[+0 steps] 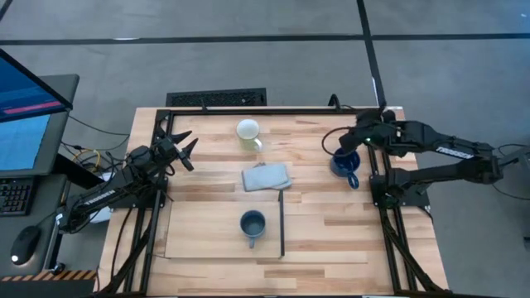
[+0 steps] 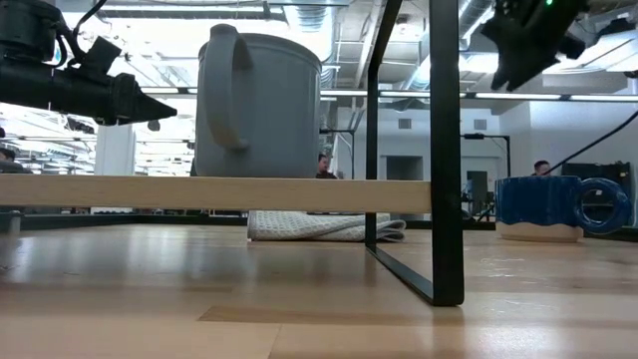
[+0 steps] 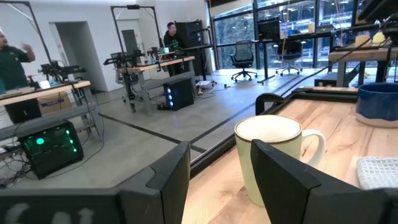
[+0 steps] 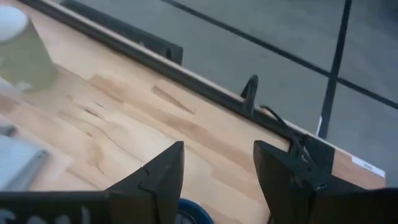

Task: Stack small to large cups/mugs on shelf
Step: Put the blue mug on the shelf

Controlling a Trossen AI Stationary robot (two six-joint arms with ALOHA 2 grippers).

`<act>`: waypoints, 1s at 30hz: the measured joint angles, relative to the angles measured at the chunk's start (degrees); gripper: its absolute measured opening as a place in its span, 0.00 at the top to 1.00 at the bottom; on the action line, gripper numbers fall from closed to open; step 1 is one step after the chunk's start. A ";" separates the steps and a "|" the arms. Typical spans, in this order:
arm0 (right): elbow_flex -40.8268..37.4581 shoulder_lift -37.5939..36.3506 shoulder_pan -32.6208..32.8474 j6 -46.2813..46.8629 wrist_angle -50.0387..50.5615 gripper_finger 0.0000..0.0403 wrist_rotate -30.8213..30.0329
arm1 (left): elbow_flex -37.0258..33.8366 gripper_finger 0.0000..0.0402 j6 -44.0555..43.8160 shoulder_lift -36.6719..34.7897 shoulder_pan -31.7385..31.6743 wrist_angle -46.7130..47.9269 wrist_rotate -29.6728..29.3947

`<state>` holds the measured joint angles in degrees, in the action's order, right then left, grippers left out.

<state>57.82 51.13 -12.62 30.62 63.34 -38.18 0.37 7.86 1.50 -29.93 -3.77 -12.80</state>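
Small grey-blue mug (image 1: 252, 223) upright on shelf (image 1: 199, 236), handle toward table's near edge; both claws spread, empty.

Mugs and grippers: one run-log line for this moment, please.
grey mug: on shelf | navy mug: under open right gripper | white mug: tabletop | left gripper: open, idle

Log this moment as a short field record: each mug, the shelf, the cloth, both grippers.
small grey-blue mug: upright on the shelf, handle toward the table's near edge
pale plywood shelf: raised on a black frame, holds only the grey-blue mug
cream-white mug: on the tabletop at the far side, off the shelf
dark navy mug: on the tabletop, right side
grey folded cloth: flat, between cream mug and shelf
left gripper: open, empty, pointing toward the cream mug
right gripper: open, empty, above the navy mug
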 joint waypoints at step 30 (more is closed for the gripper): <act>-1.31 21.14 -3.32 -12.00 9.04 0.47 12.47 | -0.01 0.59 -0.40 0.02 -0.01 -0.01 0.00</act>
<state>56.51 72.27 -15.95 18.62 72.38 -25.71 0.36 7.45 1.51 -29.94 -3.78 -12.80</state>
